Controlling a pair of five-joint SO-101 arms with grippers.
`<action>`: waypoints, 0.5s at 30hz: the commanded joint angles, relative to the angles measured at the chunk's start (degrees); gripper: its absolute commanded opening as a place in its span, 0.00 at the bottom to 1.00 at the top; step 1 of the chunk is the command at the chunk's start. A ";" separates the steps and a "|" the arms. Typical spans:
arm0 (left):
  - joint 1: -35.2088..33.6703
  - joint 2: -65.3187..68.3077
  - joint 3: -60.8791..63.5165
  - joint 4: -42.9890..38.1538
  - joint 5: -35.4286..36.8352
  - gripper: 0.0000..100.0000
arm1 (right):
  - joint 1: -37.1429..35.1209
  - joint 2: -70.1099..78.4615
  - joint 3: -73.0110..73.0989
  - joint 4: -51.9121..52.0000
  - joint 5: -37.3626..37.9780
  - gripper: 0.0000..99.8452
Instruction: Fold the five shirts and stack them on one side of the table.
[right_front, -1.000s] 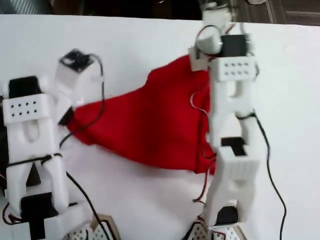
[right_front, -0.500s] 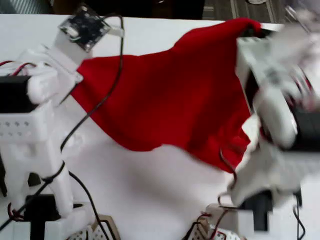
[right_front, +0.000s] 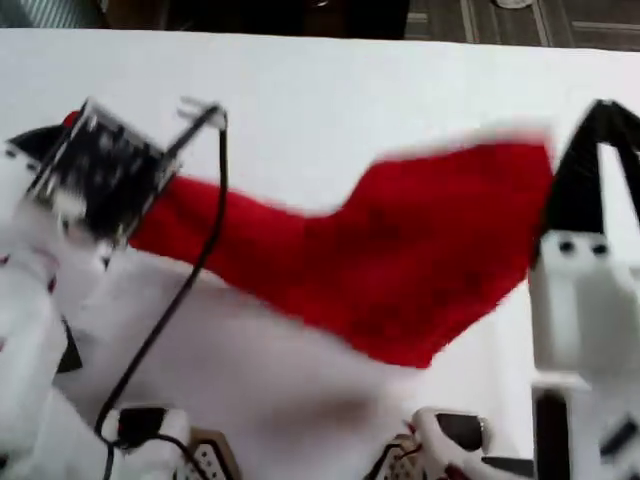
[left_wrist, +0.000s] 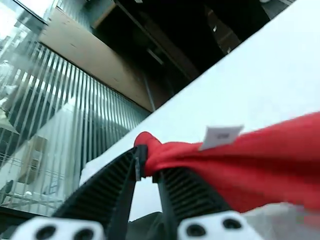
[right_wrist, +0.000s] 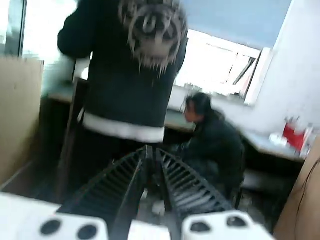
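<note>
Shirt (right_front: 400, 260), bright red, stretched into 1 long band above the white table (right_front: 350, 80). It is wide toward the right gripper and narrows to a bunched corner at the left one. The left gripper (left_wrist: 146, 162) is clamped on that corner. A small knob of red cloth pokes out past its 2 ribbed black fingers, and the rest trails away from the jaws. A white tag (left_wrist: 222, 135) lies on the cloth just beyond them. The right gripper (right_wrist: 151, 165) has its jaws pressed together. Seen from above, the shirt's wide end meets its black finger, but no cloth is pinched there. A black cable (right_front: 190, 270) from the left arm's camera board (right_front: 100, 175) crosses in front of the shirt's narrow end.
</note>
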 joint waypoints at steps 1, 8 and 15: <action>0.62 -1.85 -1.80 0.79 0.26 0.02 | 0.75 -0.84 -0.26 -7.16 3.08 0.02; 0.62 -2.29 5.14 0.79 0.09 0.02 | 0.31 4.18 -0.09 1.19 3.34 0.02; -2.37 -2.29 19.03 0.70 -5.63 0.02 | 0.04 14.64 16.70 8.48 -10.11 0.03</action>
